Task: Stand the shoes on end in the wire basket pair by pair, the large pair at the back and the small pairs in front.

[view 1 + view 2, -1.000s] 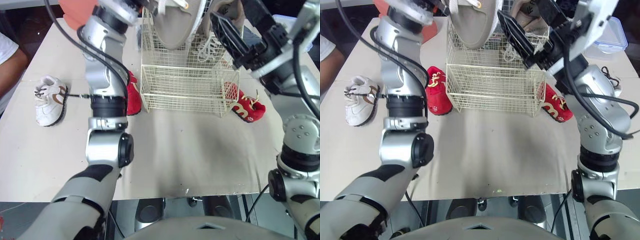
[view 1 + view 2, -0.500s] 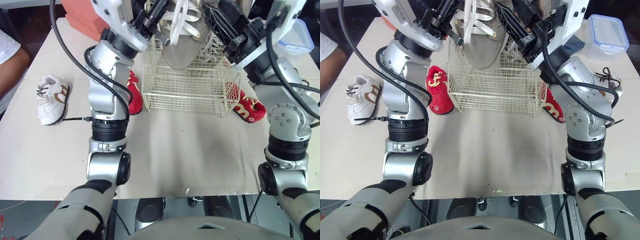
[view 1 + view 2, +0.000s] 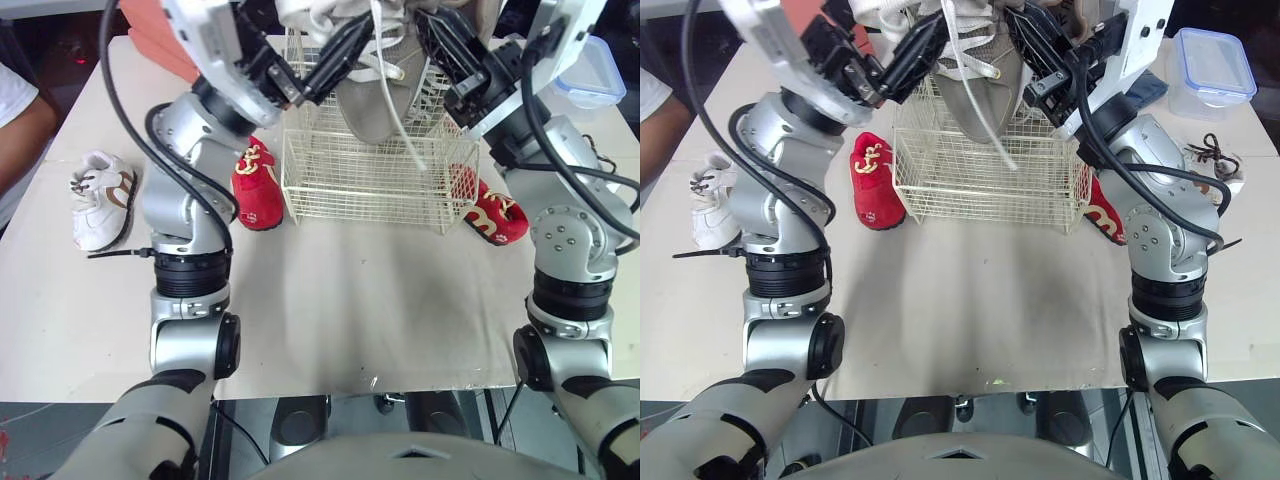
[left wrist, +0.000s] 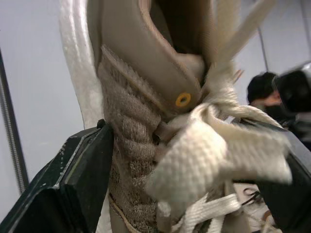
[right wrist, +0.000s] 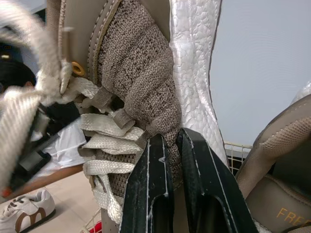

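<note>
On beige tabletop, wire basket; above it left tool, right tool clamp taupe sneaker.

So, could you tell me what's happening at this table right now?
The robot's left gripper and right gripper both have their fingers closed on a large taupe knit sneaker with cream laces. They hold it toe down at the back of the cream wire basket, beside another taupe sneaker. A small red shoe lies left of the basket, a second red shoe lies right of it, and a small white shoe lies further left.
</note>
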You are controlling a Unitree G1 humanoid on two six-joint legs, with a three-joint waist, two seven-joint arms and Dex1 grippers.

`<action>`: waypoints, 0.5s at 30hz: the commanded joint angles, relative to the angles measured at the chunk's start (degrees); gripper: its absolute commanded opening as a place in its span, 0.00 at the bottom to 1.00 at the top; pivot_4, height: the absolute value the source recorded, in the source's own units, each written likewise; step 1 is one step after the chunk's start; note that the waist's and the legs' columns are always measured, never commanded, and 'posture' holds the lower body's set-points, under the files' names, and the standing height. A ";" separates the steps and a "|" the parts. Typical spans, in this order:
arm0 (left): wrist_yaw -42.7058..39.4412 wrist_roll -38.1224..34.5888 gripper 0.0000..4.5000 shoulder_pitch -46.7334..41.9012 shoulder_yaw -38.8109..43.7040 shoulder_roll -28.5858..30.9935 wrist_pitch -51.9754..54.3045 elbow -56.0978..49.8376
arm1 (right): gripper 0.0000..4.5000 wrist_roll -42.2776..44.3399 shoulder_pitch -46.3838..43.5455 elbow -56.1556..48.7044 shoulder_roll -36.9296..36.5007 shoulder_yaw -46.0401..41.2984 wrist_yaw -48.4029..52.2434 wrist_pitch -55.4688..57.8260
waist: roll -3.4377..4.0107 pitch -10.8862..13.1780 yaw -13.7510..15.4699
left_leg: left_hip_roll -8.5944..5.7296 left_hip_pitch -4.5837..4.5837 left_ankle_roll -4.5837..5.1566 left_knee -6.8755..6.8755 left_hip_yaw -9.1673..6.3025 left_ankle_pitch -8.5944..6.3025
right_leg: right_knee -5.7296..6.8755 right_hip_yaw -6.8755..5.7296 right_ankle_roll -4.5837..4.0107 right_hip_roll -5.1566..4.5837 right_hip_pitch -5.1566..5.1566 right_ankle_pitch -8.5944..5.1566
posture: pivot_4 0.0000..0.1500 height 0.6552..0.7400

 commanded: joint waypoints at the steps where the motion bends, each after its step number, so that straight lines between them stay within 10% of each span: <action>1: 3.31 -6.68 0.99 -2.60 4.69 0.28 3.33 -3.15 | 0.00 -0.03 -0.38 -3.03 0.28 -1.76 0.46 -2.35 | 0.00 0.00 0.02 | 0.00 0.00 0.00 0.00 -0.06 0.00 | 0.00 0.01 0.00 0.00 0.00 0.00 | 1.00 0.36; 15: 7.63 -2.59 0.99 -8.52 0.77 -0.29 7.75 2.41 | 0.00 -1.72 0.77 -4.04 0.53 0.18 4.02 -3.74 | 0.00 0.00 0.04 | -0.06 0.00 0.00 0.00 -0.18 0.00 | -0.01 -0.01 0.00 0.01 0.03 0.00 | 1.00 0.36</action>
